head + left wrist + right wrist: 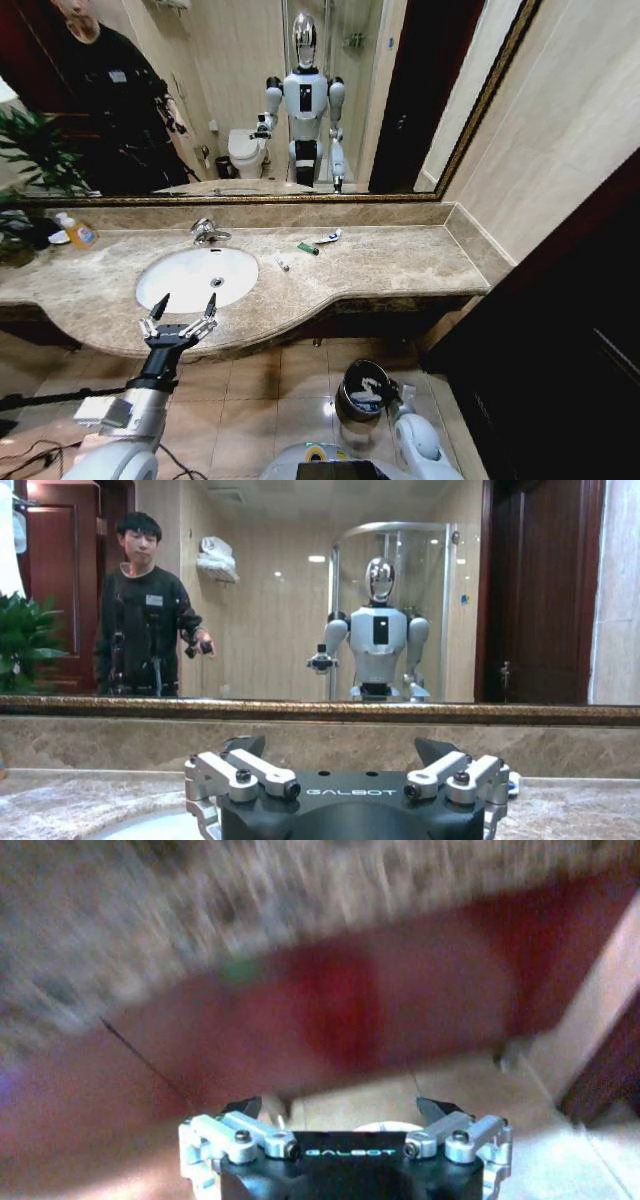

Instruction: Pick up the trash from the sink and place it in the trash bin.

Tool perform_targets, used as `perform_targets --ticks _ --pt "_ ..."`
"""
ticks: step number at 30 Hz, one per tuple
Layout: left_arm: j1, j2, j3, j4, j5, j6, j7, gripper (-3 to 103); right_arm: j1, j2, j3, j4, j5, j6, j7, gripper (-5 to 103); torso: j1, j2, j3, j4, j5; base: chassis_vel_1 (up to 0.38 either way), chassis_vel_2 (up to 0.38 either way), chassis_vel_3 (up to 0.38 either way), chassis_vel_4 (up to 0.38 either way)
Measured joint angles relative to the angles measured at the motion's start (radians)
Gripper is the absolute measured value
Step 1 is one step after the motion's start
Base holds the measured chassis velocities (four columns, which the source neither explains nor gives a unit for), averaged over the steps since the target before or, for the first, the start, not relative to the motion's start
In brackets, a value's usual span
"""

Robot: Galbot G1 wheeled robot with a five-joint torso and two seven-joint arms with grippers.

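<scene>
The trash lies on the mottled beige marble counter [400, 262] rather than in the sink [196, 277]: a small white piece [282, 263], a green-ended tube [307, 248] and a white tube with a blue end [328, 237] sit in a loose line right of the chrome faucet [207, 232], well apart from the left gripper [180, 315], which hovers with fingers spread over the counter's front edge just before the white oval basin. The right gripper [340, 1110], jaws also spread, hangs over the round, shiny dark trash bin [362, 392], which stands below the counter's curved lip. A bottle with an orange label [78, 232] and a leafy plant [25, 175] stand at the far left under the gold-framed mirror [250, 100].
</scene>
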Motion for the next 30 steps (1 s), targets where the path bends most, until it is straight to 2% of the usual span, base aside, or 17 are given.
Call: perform_targets --ticks 2,10,19,23,25,27,30 --pt "0.000 0.000 0.000 0.000 0.000 0.000 0.000 100 -0.027 -0.001 -0.002 0.118 -0.001 -0.036 0.003 100 0.000 0.000 0.000 0.0000 0.0001 0.000 0.000 0.000 0.000" --pt "0.000 0.000 0.000 0.000 0.000 0.000 0.000 100 -0.060 -0.006 -0.012 0.369 0.011 -0.115 0.009 100 0.000 0.000 0.000 -0.0001 0.0000 0.000 0.000 0.000 0.000" --pt "0.000 0.000 0.000 0.000 0.000 0.000 0.000 100 -0.017 -0.030 -0.033 0.539 0.052 -0.161 0.029 100 0.000 0.000 0.000 -0.0001 0.0000 0.000 0.000 0.000 0.000" --pt "0.000 0.000 0.000 0.000 0.000 0.000 0.000 100 0.024 -0.060 -0.034 0.545 0.086 -0.160 -0.029 100 0.000 0.000 0.000 -0.0001 0.0000 0.000 0.000 0.000 0.000" --pt "0.000 0.000 0.000 0.000 0.000 0.000 0.000 100 0.067 -0.092 -0.032 0.518 0.098 -0.143 -0.101 100 0.000 0.000 0.000 -0.0001 0.0001 0.000 0.000 0.000 0.000" --pt "0.000 0.000 0.000 0.000 0.000 0.000 0.000 100 0.082 -0.102 -0.033 0.508 0.104 -0.140 -0.116 100 0.000 0.000 0.000 -0.0001 0.0001 0.000 0.000 0.000 0.000" --pt "0.000 0.000 0.000 0.000 0.000 0.000 0.000 100 0.157 -0.139 -0.044 0.445 0.125 -0.128 -0.194 100 0.000 0.000 0.000 0.0000 0.0002 0.000 0.000 0.000 0.000"
